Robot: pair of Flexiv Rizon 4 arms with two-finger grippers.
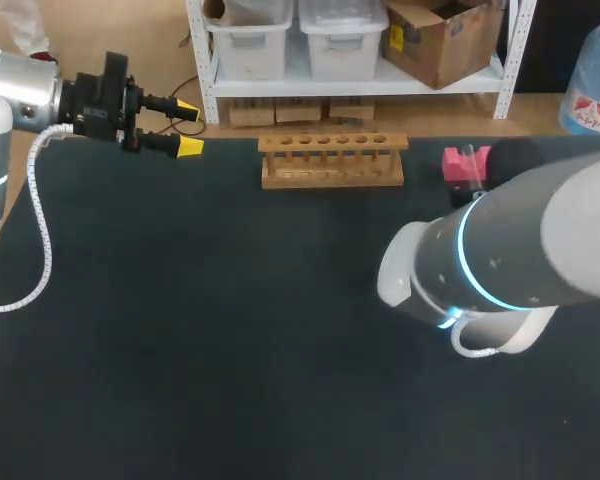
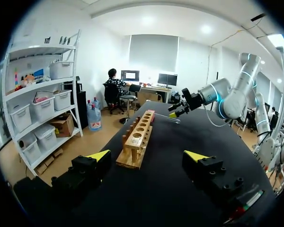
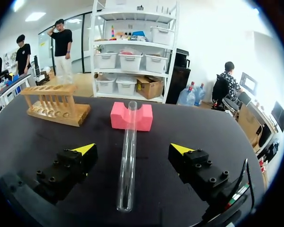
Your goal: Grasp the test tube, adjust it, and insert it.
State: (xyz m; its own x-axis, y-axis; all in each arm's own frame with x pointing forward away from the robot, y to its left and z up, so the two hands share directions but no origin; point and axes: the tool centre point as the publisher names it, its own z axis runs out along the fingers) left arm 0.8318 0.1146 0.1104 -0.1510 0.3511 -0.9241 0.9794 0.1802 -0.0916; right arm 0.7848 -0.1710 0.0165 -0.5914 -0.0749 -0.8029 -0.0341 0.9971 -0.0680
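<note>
My right gripper point(image 3: 132, 149), fingers spread and empty, straddles the glass test tube point(image 3: 128, 161). The tube lies on the table's right side, pointing straight ahead, its far end on a pink block point(image 3: 144, 117). My left gripper point(image 1: 188, 127), also spread and empty, hangs far left, well apart.

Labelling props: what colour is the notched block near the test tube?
The block is pink, clearest in the right wrist view.

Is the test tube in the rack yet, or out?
Out. The test tube lies with one end on the pink block, apart from the wooden rack, untouched inside the open right pincer.
</note>
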